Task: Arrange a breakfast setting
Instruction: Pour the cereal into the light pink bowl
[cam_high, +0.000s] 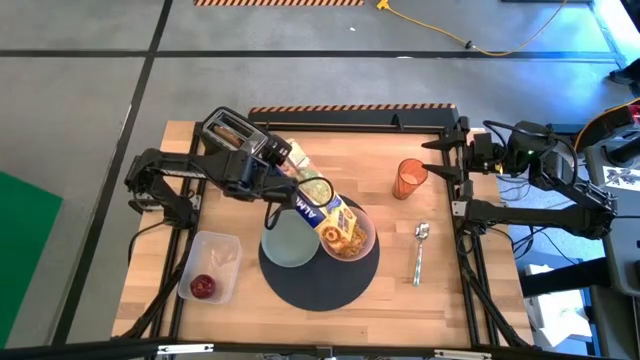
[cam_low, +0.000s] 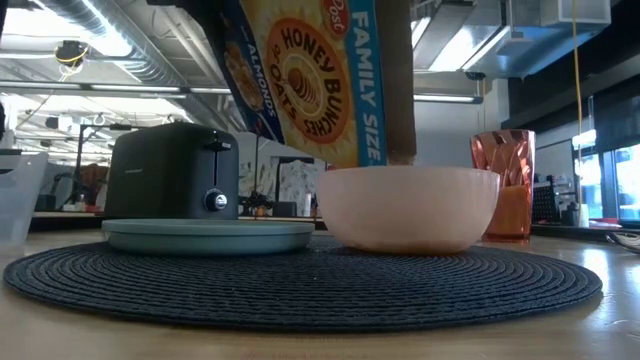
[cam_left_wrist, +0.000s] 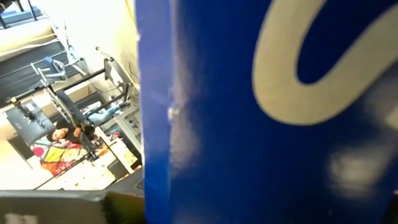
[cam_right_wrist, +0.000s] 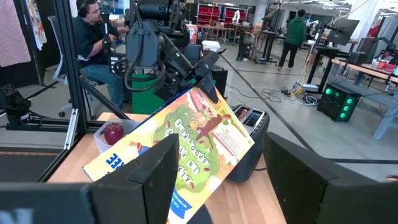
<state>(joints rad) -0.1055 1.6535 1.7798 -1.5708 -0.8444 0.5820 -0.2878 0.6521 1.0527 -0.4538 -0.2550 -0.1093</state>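
Observation:
My left gripper (cam_high: 283, 165) is shut on a cereal box (cam_high: 325, 205), which slants down over the translucent pink bowl (cam_low: 410, 208). The bowl holds cereal (cam_high: 348, 243). The bowl and the pale green plate (cam_high: 287, 243) sit on the round dark grey mat (cam_high: 320, 285). The orange cup (cam_high: 409, 178) stands behind the mat on its right. The metal spoon (cam_high: 420, 250) lies right of the mat. A toast slice (cam_high: 232, 130) sits inside the black toaster (cam_high: 228, 135). The small red fruit (cam_high: 203, 287) lies in the clear tub (cam_high: 222, 255). My right gripper (cam_right_wrist: 224, 186) is open at the table's right edge. My left gripper holds the cereal box by its raised end (cam_right_wrist: 208, 93), coming at it from the table's left side. The box is lifted clear and tilted, with its lower end (cam_high: 345, 228) over the pink bowl. The box's blue face (cam_left_wrist: 280, 124) fills the left wrist view and hides the fingers.
The toaster stands at the table's far left, and the clear tub lies at the near left. The right arm (cam_high: 520, 150) waits past the table's right edge. People show in the room beyond the table in the right wrist view (cam_right_wrist: 93, 31).

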